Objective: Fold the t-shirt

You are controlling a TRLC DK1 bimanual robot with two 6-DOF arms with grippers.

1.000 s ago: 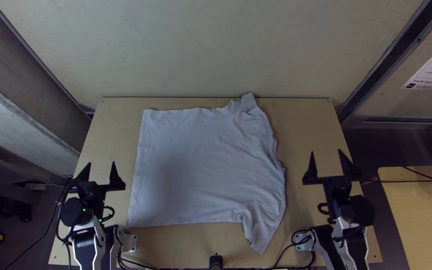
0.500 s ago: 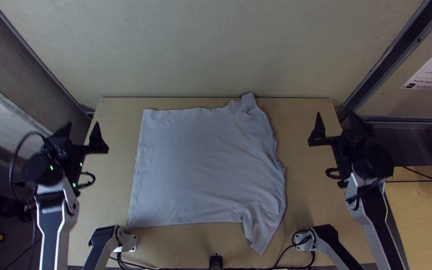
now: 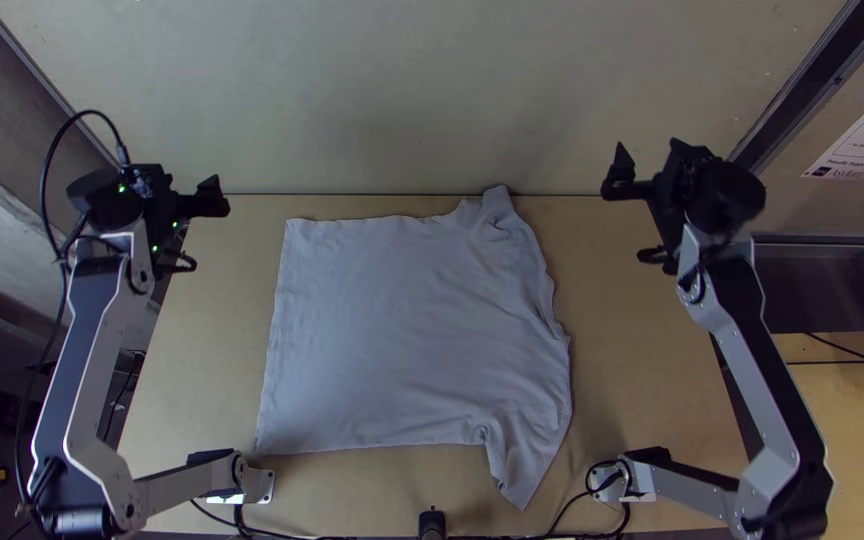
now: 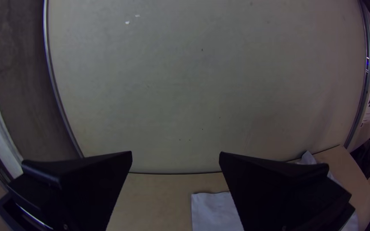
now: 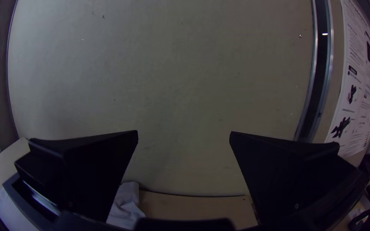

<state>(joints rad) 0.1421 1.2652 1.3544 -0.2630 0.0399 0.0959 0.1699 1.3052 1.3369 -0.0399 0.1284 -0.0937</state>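
Shirt (image 3: 402, 330) lies mostly spread on the table (image 3: 642, 400); I see left gripper (image 3: 184, 182) and right gripper (image 3: 654, 155) both wide open, holding nothing

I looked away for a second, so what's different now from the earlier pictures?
The left gripper and right gripper have moved out toward the far edge of the table. Nothing was grasped or released. Unchanged: both jaws open, the t-shirt spread.
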